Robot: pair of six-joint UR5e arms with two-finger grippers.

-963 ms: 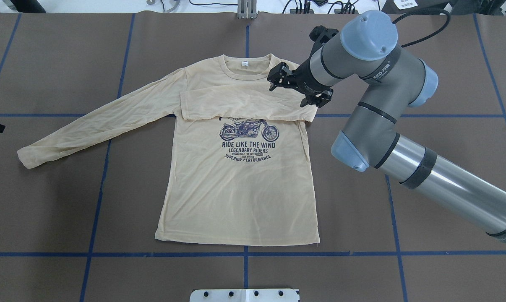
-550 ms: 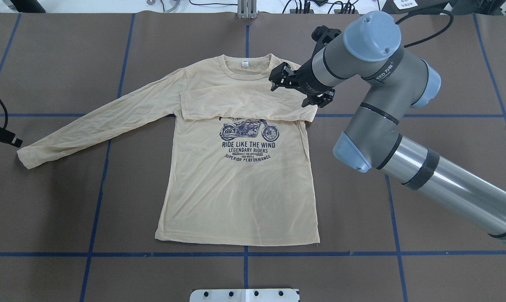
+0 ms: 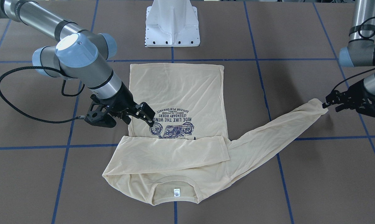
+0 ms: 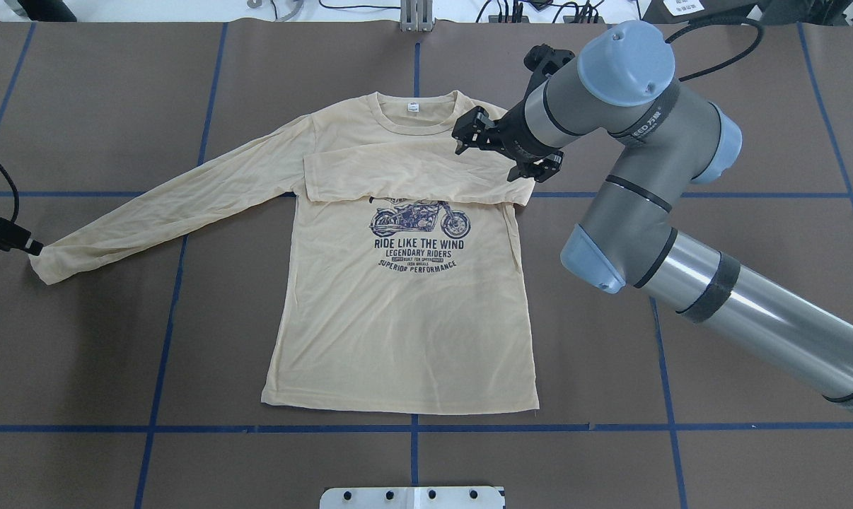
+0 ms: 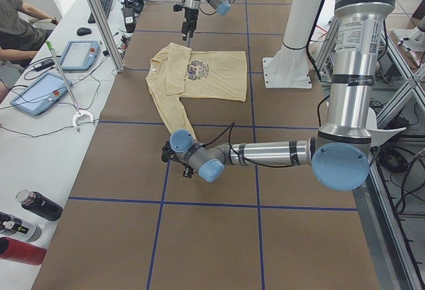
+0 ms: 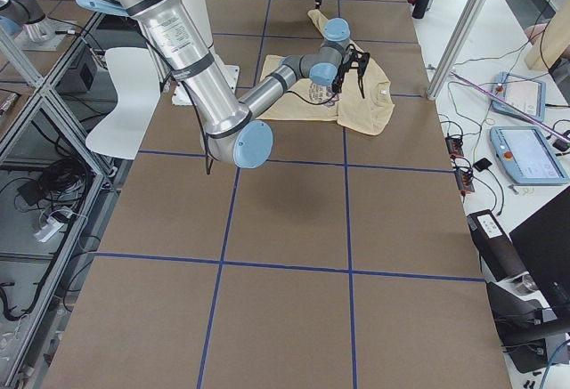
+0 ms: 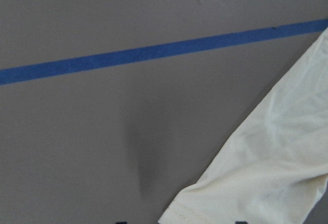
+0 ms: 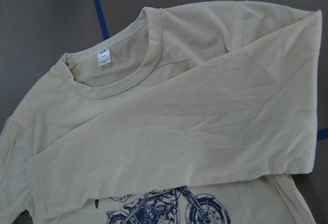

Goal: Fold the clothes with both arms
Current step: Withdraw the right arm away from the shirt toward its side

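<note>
T-shirt (image 4: 398, 339) flat on the counter (image 4: 610, 367), one sleeve (image 4: 405, 177) folded across the chest; right tool (image 4: 494, 152) spread, hovering over that shoulder, seemingly done there; left tool (image 3: 329, 104), spread too, at the outstretched cuff (image 4: 44, 265), probably to pinch it for the matching fold.

Table (image 4: 80, 353): brown surface, blue tape grid (image 4: 540, 428)
T-shirt (image 4: 398, 339) lay flat on it, one sleeve folded across the chest; a white pedestal base (image 3: 172, 25) apparently stood at the robot-side edge.
</note>
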